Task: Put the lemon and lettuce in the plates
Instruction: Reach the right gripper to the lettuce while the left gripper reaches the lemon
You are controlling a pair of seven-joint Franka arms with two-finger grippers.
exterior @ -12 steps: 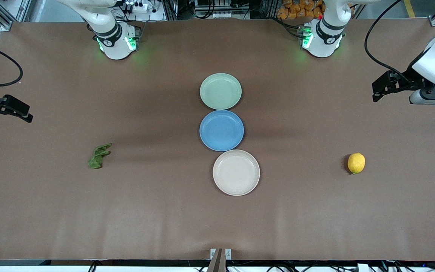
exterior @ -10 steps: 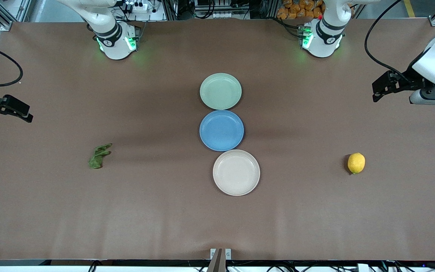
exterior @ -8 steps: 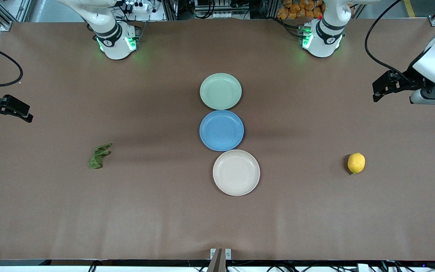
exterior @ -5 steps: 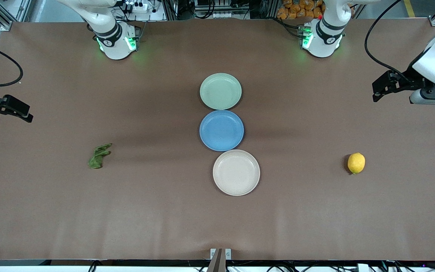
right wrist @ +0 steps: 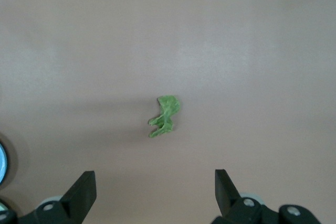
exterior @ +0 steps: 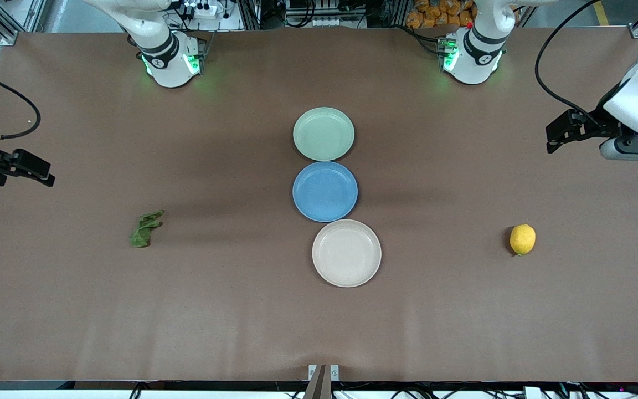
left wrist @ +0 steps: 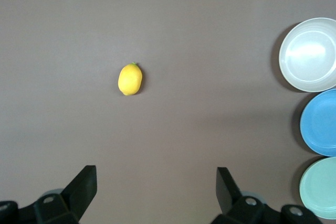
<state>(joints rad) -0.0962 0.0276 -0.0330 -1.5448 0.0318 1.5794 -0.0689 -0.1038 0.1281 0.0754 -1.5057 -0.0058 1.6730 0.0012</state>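
Showing two separate reaches, one per arm, with nothing yet lifted. Left gripper (left wrist: 152, 195): fingers spread wide, empty, raised over bare table at the left arm's end. The lemon (left wrist: 130, 79) lies on the table ahead of this gripper's open fingers, roughly centred between them in the left wrist view and well apart from them; its long axis runs roughly along the line from gripper to fruit, the small pointed tip turned away from the gripper. In the front view the lemon (exterior: 522, 239) sits alone, well apart from the plates.

Right gripper (right wrist: 152, 192): likewise wide open and empty, raised over the right arm's end of the table. The lettuce (right wrist: 165, 116), a crumpled leaf, lies ahead of it and nearly centred between its fingers, its longer dimension also pointing roughly away from the gripper.

Each item is plainly nearer to its own arm: lemon to the left, lettuce (exterior: 144, 229) to the right. The pale green plate (exterior: 323, 133), the blue plate (exterior: 324, 190) and the beige plate (exterior: 346, 252) form a touching row midway between the two grippers; all three are bare. Judged next step: each gripper travels forward and down onto its item.
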